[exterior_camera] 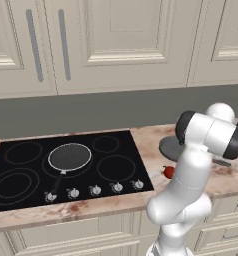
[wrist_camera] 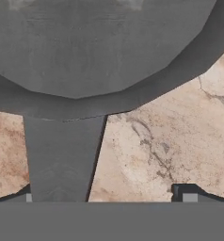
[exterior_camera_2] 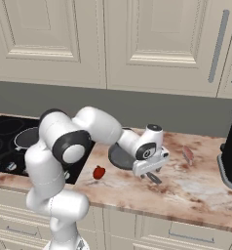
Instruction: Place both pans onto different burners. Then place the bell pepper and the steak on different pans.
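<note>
left to right: glossy black cooktop (exterior_camera: 21, 175) with thin grey ring burners (exterior_camera: 23, 152), and the shallow dark frying pan with pale rim (exterior_camera: 69, 156) already sits on the middle burner, its long black handle pointing toward 7 o'clock at the small silver knobs (exterior_camera: 95, 190). next, on the pink marble counter (exterior_camera_2: 196, 195) just off the cooktop's 3 o'clock edge, the small shiny red bell pepper (exterior_camera_2: 99, 172). at its 1 o'clock, close by, the deeper grey frying pan (exterior_camera_2: 119, 156), not yet on a burner. the two-finger gripper (exterior_camera_2: 149, 175) hangs low over that pan's flat grey handle (wrist_camera: 62, 157), jaws spread fully wide, nothing held; in the hand view the handle runs up between the dark finger tips (wrist_camera: 187, 193) but sits well toward the left one, not centred. small flat pale pink steak (exterior_camera_2: 188, 154) lies further out at 3 o'clock of the pan, apart from it. risks as i read it: closing off-centre would let one finger hit first and swing the pan round, possibly nudging the pepper, which looks round and would roll. a grip far out on the handle means the pan body may droop or twist in the jaws on lift. carrying it across, a low pan could clip the pepper or the parked pan's handle.
</note>
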Controlling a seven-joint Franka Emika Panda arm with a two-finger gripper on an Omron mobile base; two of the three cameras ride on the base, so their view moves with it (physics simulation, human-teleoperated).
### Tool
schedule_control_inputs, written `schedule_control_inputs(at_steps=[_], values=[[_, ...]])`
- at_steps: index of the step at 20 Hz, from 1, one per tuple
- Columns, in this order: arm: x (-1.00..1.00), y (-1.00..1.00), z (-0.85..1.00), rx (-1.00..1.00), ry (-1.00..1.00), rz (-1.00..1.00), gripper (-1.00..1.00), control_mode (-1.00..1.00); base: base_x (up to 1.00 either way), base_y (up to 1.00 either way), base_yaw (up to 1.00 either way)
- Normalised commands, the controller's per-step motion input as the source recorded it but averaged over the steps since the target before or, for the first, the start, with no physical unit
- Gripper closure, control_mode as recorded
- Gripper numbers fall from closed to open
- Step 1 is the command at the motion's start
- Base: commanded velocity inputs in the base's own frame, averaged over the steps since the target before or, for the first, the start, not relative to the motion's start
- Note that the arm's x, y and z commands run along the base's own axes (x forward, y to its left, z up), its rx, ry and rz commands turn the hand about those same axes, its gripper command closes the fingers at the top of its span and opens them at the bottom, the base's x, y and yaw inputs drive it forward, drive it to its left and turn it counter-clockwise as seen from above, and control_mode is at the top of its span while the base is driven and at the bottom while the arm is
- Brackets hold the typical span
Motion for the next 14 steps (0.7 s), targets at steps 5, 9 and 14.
schedule_control_inputs(at_steps=[5,9,14], values=[[0.0,0.0,-0.02,0.0,0.14,0.03,1.0,-1.0,0.0,0.0,0.0],[0.0,0.0,-0.01,0.0,0.0,0.0,1.0,-1.0,0.0,0.0,0.0],[-0.3,-0.01,0.0,0.0,-0.11,0.02,1.0,-1.0,0.0,0.0,0.0]])
